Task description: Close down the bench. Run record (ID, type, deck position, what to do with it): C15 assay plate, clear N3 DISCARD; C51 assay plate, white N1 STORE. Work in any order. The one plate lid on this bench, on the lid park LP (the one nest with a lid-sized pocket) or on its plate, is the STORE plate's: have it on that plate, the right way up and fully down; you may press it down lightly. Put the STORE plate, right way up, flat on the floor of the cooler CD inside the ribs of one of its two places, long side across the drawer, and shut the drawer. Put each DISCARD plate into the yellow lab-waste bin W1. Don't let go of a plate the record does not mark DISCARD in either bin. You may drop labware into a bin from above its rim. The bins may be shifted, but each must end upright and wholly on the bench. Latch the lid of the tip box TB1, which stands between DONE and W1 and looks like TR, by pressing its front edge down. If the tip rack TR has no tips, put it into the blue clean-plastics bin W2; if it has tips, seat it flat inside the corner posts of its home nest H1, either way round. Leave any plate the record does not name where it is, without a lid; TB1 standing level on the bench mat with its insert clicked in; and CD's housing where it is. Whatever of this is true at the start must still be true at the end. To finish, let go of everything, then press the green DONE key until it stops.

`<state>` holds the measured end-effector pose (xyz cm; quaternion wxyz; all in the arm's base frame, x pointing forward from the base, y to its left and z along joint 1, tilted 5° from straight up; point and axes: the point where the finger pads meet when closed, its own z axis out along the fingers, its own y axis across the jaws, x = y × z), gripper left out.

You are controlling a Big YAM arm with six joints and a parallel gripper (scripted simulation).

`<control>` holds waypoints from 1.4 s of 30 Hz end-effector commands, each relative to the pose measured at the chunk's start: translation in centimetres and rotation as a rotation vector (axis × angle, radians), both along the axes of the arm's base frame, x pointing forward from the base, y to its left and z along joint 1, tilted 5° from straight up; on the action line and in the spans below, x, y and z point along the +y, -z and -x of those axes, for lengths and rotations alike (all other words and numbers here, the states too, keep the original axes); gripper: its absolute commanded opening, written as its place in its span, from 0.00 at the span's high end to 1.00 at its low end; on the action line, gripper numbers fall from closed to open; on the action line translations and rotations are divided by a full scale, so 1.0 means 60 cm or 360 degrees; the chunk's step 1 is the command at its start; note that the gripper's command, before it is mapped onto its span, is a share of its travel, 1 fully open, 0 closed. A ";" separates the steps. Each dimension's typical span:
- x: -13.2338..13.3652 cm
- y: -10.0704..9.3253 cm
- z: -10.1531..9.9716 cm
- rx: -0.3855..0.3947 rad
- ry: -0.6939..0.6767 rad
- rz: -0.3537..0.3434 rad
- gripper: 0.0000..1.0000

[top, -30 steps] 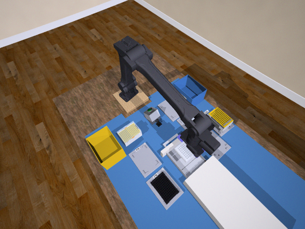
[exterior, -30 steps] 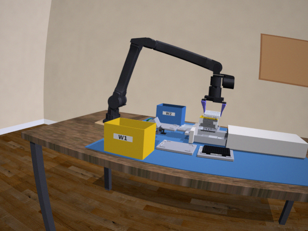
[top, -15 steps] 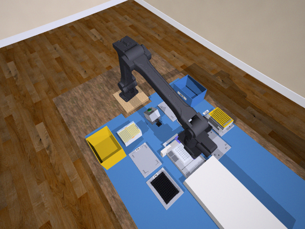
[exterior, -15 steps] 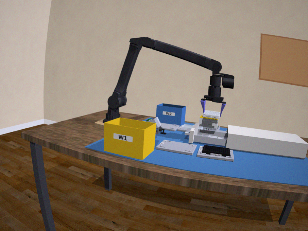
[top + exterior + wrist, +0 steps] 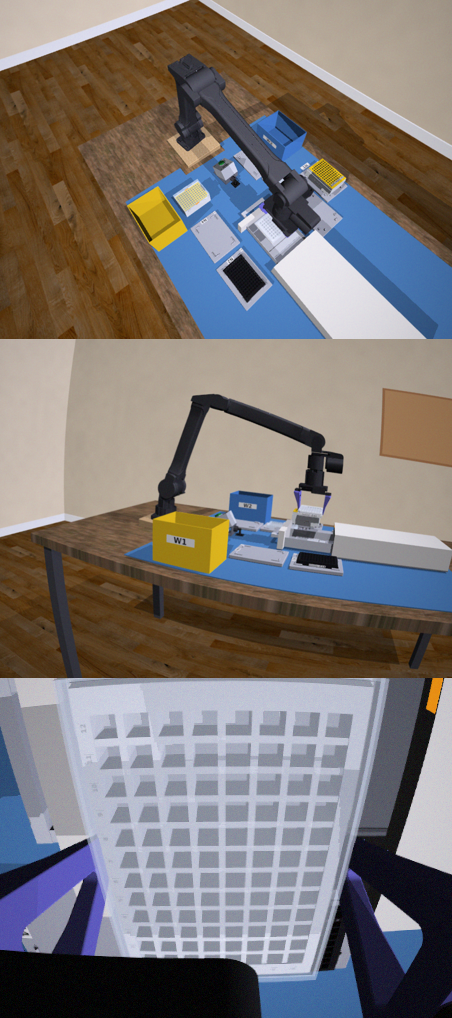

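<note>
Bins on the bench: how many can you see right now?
2. Yellow bin W1 stands at the near-left corner of the blue mat in the exterior view. Blue bin W2 stands at its far edge. No other seems hidden.

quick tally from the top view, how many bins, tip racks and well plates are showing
bins: 2, yellow bin, blue bin
tip racks: 2, white-walled rack, yellow rack
well plates: 2, black plate, pale plate in the pincer
total: 6
</note>
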<state>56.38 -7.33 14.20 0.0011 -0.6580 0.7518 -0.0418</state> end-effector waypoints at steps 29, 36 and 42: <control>0.003 0.061 -0.015 -0.0020 -0.0017 -0.0004 1.00; -0.003 0.077 -0.014 -0.0018 -0.0012 -0.0004 1.00; -0.011 0.081 -0.023 -0.0041 -0.0003 -0.0001 1.00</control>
